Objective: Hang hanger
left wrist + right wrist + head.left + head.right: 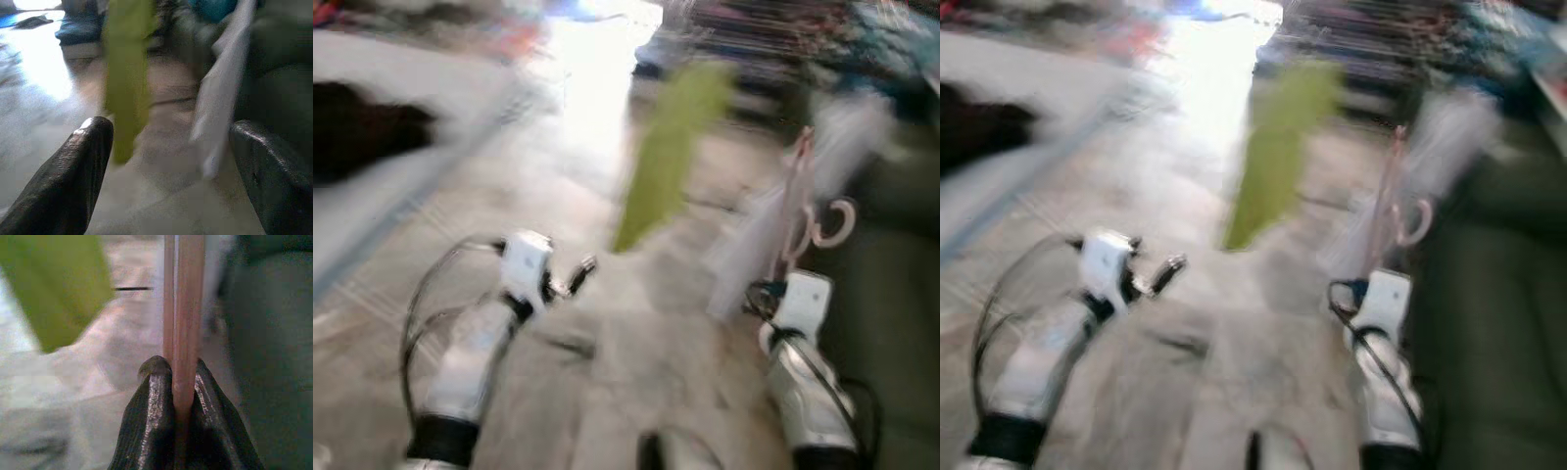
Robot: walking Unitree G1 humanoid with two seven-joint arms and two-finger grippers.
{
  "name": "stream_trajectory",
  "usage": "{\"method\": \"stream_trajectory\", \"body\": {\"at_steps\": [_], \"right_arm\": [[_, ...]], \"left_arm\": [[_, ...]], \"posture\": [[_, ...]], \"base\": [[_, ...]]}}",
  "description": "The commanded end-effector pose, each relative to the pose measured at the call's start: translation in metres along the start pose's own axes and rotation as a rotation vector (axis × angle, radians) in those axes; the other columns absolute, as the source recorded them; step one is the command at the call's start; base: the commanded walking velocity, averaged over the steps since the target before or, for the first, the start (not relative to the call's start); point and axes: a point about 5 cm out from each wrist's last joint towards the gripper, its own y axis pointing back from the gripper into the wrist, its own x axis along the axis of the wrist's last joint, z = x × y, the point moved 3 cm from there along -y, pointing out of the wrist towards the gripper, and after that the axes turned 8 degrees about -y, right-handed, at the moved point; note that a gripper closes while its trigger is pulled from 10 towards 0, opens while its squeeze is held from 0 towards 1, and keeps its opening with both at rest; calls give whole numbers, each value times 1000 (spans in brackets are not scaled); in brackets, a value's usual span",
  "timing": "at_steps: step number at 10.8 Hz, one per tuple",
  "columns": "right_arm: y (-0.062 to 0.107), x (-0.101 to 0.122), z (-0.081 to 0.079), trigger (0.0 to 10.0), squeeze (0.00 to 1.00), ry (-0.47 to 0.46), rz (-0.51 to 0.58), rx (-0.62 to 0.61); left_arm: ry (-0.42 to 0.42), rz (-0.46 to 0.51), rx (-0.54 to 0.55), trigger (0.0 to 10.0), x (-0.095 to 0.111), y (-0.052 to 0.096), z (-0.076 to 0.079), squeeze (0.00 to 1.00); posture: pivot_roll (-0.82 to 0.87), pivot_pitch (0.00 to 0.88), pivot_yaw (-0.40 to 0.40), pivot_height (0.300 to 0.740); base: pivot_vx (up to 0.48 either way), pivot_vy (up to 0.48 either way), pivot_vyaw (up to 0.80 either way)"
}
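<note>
One pale pink plastic hanger (800, 211) is up in front of the robot on its right side, curled hook (835, 223) out to the side, and what looks like a white garment (754, 245) hangs beyond it, though the blur keeps that uncertain. The right gripper (180, 382) has it pinched: in the right wrist view both black fingers are squeezed tight against a thin pink bar, with no gap showing. That grip sits low on the frame, so I'd judge the hanger light and fairly stiff, but smooth enough to swivel between the pads if it swings. Holding nearer the neck below the hook would steady it for hooking on.

The left gripper (576, 274) is out front and empty, its fingers (73, 181) spread wide in the left wrist view. Beyond them hangs a lime-green cloth (671, 147), and a dark green surface (891, 294) lies just to the right. Everything is smeared, so the robot seems to be on the move across the pale floor (636, 352).
</note>
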Motion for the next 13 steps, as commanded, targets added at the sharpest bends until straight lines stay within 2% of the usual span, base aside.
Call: {"method": "stream_trajectory", "body": {"at_steps": [1,3,5,6,8,9,11,12,13], "right_arm": [[-1,9,-8,10000,0,-12,33,18],[-1,9,-10,10000,0,-22,33,12],[-2,6,-14,10000,0,-6,12,34],[-4,1,-17,10000,0,19,-21,56],[-5,-5,-29,10000,0,37,-85,124],[-5,-4,-32,10000,0,89,-79,149],[-3,-3,-41,10000,0,119,-69,195],[-3,-8,-45,10000,0,71,-120,218],[-3,-11,-49,10000,0,81,-158,254]], "left_arm": [[-16,-22,-8,10000,-5,6,-2,0],[-43,-30,-11,10000,-7,4,-3,0],[-36,-29,7,10000,-7,2,-6,0],[-105,-25,81,10000,-7,3,-13,0],[-127,-57,159,10000,-17,7,-22,0],[-165,-44,205,10000,-15,7,-27,0],[-132,-35,177,10000,-16,7,-23,0],[-98,-32,159,10000,-18,7,-19,0],[-97,-24,145,10000,-18,6,-18,0]], "posture": [[-66,72,-8,740],[-72,68,7,740],[-73,68,6,740],[-66,59,-26,740],[-68,51,-45,740],[-68,51,-47,740],[-71,53,-47,740],[-73,54,-46,740],[-72,55,-45,740]], "base": [[394,274,-800],[315,362,-800],[304,371,0],[0,0,0],[0,0,0],[0,0,0],[0,0,0],[0,0,0],[274,368,0]]}}
